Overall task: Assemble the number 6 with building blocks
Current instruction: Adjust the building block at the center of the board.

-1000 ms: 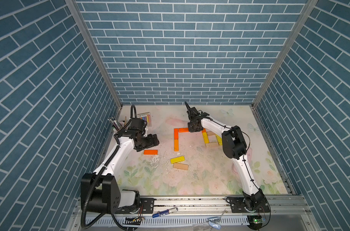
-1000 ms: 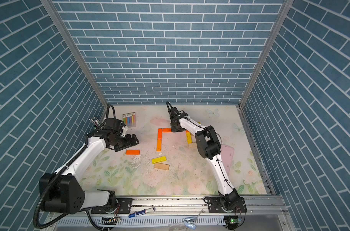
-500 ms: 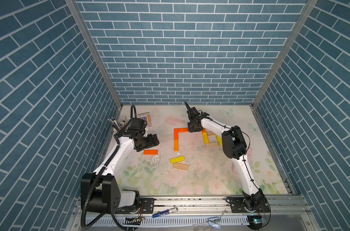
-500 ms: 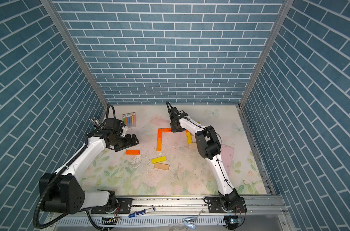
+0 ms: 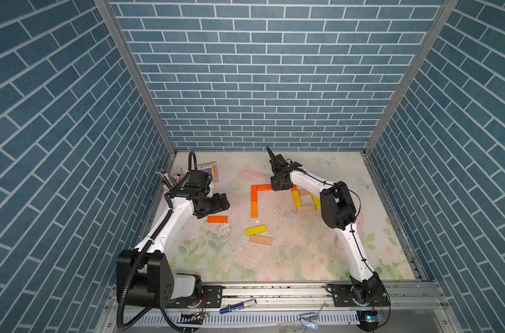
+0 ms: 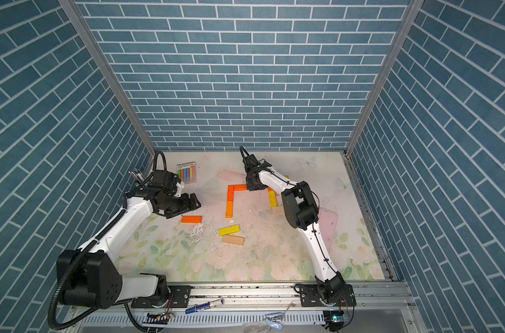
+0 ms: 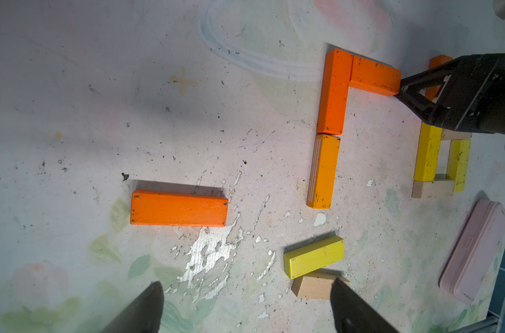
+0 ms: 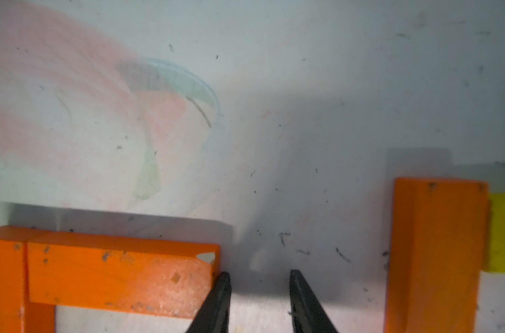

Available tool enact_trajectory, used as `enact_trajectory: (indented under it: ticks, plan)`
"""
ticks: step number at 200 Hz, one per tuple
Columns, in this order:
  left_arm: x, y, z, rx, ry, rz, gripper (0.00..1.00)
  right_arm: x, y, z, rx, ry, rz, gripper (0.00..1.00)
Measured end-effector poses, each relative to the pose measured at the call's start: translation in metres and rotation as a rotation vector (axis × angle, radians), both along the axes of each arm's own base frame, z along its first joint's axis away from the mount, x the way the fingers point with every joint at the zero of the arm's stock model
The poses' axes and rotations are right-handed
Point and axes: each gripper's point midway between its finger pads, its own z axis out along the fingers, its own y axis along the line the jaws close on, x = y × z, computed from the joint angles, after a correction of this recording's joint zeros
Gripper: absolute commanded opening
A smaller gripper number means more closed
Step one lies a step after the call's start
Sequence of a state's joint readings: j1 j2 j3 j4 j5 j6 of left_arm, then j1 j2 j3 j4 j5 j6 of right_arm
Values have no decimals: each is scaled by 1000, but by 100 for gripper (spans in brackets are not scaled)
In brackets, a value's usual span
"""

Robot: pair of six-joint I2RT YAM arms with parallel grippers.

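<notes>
With the back wall taken as twelve o'clock, the number 6 (image 5: 254, 192) is seen only partly laid near the middle of the table (image 5: 303, 259). A top orange bar (image 7: 374, 79) is butted against a corner orange bar (image 7: 333, 92), and an amber bar (image 7: 323, 171) is set end to end with the latter toward six o'clock.

The right gripper (image 8: 258, 274) is held low at the three o'clock end of the top orange bar. Its jaws are parted narrowly and nothing is grasped between them (one fingertip (image 8: 222, 284) lies just beside the bar's end; contact cannot be told). At three o'clock of it, a square cluster of yellow and tan bars (image 5: 296, 199) is partly hidden by the right arm.

The left gripper (image 7: 245, 284) is hung above the table at nine o'clock of the digit, released wide and empty. A loose orange bar (image 5: 217, 219) lies just toward six o'clock from it. A yellow bar (image 5: 255, 230) and a tan bar (image 5: 260, 240) are found just beside each other at six o'clock of the digit.

A pink tray (image 7: 476, 253) is set at four o'clock and a chalk pack (image 6: 186, 173) at ten o'clock.
</notes>
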State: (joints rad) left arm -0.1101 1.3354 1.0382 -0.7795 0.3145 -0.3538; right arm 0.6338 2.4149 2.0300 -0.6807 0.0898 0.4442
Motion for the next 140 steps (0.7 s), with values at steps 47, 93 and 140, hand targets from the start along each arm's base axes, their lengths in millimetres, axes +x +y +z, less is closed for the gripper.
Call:
enact_trajectory:
  ticks: [47,93,140]
  plan:
    - [0,0,0,0,0,0,92,0,0,0,2,1,-4,37]
    - [0,0,0,0,0,0,92,0,0,2,1,2,-3,38]
    - [0,0,0,0,0,0,91,9,6,28,22,-36,-5,38]
